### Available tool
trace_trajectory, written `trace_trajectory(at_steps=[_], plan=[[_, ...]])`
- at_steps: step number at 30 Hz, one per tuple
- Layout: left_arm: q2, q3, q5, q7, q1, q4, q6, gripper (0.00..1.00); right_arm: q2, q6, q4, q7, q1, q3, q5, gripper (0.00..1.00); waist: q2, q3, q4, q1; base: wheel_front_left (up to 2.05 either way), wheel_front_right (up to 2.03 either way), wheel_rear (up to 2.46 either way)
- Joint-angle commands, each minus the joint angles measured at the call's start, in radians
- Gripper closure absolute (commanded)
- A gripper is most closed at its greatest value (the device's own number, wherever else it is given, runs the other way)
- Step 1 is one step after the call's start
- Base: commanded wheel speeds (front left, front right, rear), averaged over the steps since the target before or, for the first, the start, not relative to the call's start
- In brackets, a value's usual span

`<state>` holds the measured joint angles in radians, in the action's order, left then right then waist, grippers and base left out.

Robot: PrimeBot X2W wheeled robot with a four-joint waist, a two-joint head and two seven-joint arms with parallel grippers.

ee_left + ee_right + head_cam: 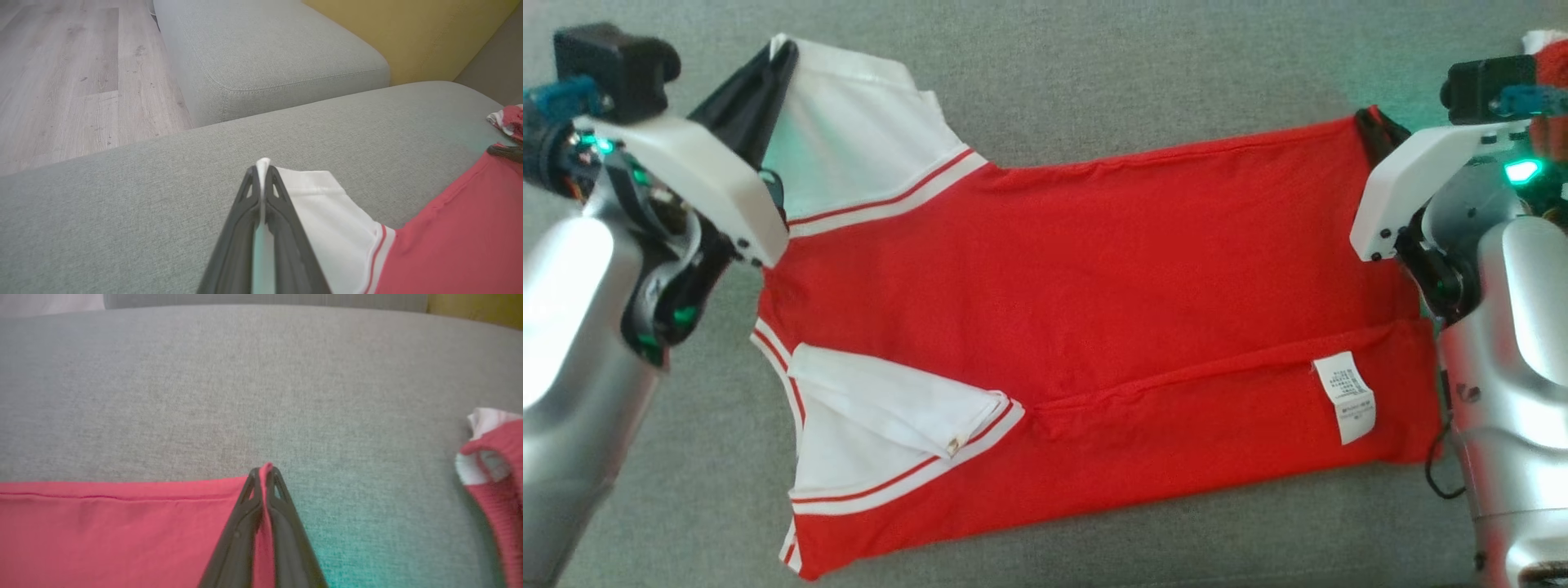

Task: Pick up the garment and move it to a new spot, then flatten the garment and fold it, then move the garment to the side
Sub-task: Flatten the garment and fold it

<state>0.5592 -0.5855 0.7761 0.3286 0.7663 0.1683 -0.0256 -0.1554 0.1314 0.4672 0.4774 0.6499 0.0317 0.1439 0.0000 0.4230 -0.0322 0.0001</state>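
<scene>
The garment (1086, 310) is a red shirt with white, red-striped sleeves, spread flat on a grey cushion with its near long edge folded over and a white label showing. My left gripper (783, 51) is shut on the far white sleeve's corner; in the left wrist view the white cloth (327, 208) sits pinched between the dark fingers of my left gripper (262, 165). My right gripper (1370, 121) is shut on the far red hem corner; in the right wrist view red fabric (122, 531) is clamped in my right gripper (266, 470).
The grey cushion (1094, 73) stretches beyond the shirt. Another red and white cloth (496, 457) lies to the right, also seen as a red and white cloth (1553, 65) at the head view's top right. A second cushion (265, 61), wood floor (61, 73) and yellow wall (408, 32) lie beyond.
</scene>
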Motion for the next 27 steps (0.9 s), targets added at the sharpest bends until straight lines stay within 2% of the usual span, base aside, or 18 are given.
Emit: trace_trajectory(at_steps=[1, 7, 15, 19, 27], plan=[[0.052, 0.053, 0.008, -0.014, 0.012, -0.038, 0.008, 1.00, -0.005, -0.001, -0.036, -0.024, 0.020, 0.023, -0.001, 1.00, 0.0000, -0.014, -0.001, -0.0001, 0.00, 0.00, 0.00], [0.065, 0.058, 0.031, -0.046, -0.089, -0.126, 0.025, 1.00, -0.021, -0.001, -0.087, -0.104, -0.065, 0.046, 0.011, 1.00, 0.0000, -0.075, 0.005, -0.0001, 0.00, 0.00, 0.00], [0.094, 0.068, 0.065, -0.110, -0.351, -0.323, 0.117, 1.00, -0.009, -0.001, -0.234, -0.157, -0.278, -0.017, 0.022, 1.00, 0.0000, -0.176, 0.031, -0.0001, 0.00, 0.00, 0.00], [0.078, 0.057, 0.073, -0.154, -0.482, -0.370, 0.167, 1.00, 0.018, -0.001, -0.298, -0.144, -0.386, -0.087, 0.010, 1.00, 0.0000, -0.221, 0.052, -0.0001, 0.00, 0.00, 0.00], [0.014, 0.029, 0.102, -0.241, -0.647, -0.377, 0.205, 1.00, 0.067, -0.001, -0.390, -0.119, -0.534, -0.144, -0.009, 1.00, 0.0000, -0.254, 0.070, -0.0001, 0.00, 0.00, 0.00]])
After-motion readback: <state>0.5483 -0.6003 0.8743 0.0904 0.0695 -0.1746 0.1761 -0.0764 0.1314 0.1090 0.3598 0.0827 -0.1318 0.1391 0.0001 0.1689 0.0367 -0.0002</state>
